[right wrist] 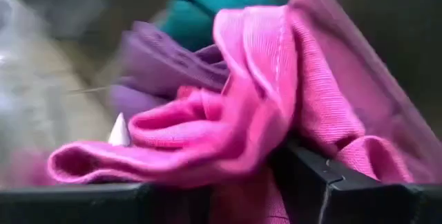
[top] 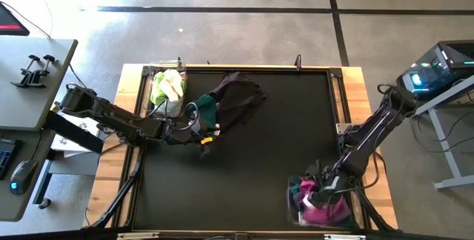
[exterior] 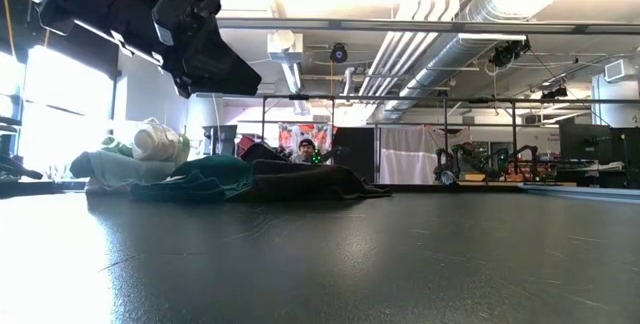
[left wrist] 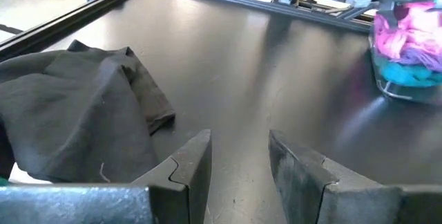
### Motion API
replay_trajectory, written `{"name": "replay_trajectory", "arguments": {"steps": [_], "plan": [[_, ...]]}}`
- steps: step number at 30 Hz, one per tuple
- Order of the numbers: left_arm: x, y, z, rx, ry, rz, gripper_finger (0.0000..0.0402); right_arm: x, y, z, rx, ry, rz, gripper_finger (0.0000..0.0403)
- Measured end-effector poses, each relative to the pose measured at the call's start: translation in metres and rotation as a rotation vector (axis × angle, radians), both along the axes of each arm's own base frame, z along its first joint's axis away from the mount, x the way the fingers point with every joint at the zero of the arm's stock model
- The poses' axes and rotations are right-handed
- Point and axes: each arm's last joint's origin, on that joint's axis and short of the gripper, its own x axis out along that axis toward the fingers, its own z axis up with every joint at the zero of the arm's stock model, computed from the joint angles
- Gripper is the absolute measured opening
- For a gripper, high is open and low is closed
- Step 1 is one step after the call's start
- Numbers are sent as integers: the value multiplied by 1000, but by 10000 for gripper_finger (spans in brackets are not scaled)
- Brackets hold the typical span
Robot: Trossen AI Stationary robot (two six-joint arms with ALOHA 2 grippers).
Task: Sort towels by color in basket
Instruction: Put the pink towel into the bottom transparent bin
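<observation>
Your black table mat [top: 244, 166] is the landmark here. At its far left corner sits a clear basket [top: 159, 73] holding lime green and cream-white towels [top: 170, 86]. Just beside that basket, on the mat, a dark teal-green towel [top: 207, 109] lies against a crumpled black towel [top: 238, 95]; in the low view the teal one [exterior: 205, 177] sits to the left of the black one [exterior: 310, 179].

Your left gripper [top: 200, 130] hangs above the mat, just on the near side of the teal towel. In the left wrist view its fingers [left wrist: 190, 165] stand apart with bare mat between them, and the black towel [left wrist: 76, 110] lies just ahead.

At the mat's near right corner sits a second clear basket [top: 292, 195] filled with magenta [top: 326, 212], purple and teal cloth. Your right gripper [top: 324, 188] is down over that basket. In the right wrist view the magenta towel [right wrist: 235, 127] is draped against the gripper's dark fingers [right wrist: 324, 182], with a purple towel [right wrist: 162, 61] and a teal one [right wrist: 200, 13] behind it; you cannot tell whether the fingers pinch the magenta cloth.
</observation>
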Motion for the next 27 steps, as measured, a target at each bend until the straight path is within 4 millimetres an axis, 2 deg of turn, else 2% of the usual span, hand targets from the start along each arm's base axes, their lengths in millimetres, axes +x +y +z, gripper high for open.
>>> {"name": "replay_trajectory", "arguments": {"steps": [4, 12, 15, 19, 23, 27], "plan": [[0, 0, 0, 0, 0, 1, 129, 6, 6, 20, -34, 27, 59, 139], [0, 0, 0, 1, 0, 2, 129, 16, 19, 97, -66, -8, 70, 139], [0, 0, 0, 1, 1, 2, 129, 17, 18, 115, -104, -55, 40, 139], [0, 0, 0, 7, 3, 0, 129, 21, 15, 112, -159, -132, 0, 139], [0, 0, 0, 10, 3, -1, 129, 27, 19, 85, -105, -128, 42, 139], [0, 0, 0, 10, 3, 0, 129, 32, 29, 56, 42, -112, 97, 139]]}}
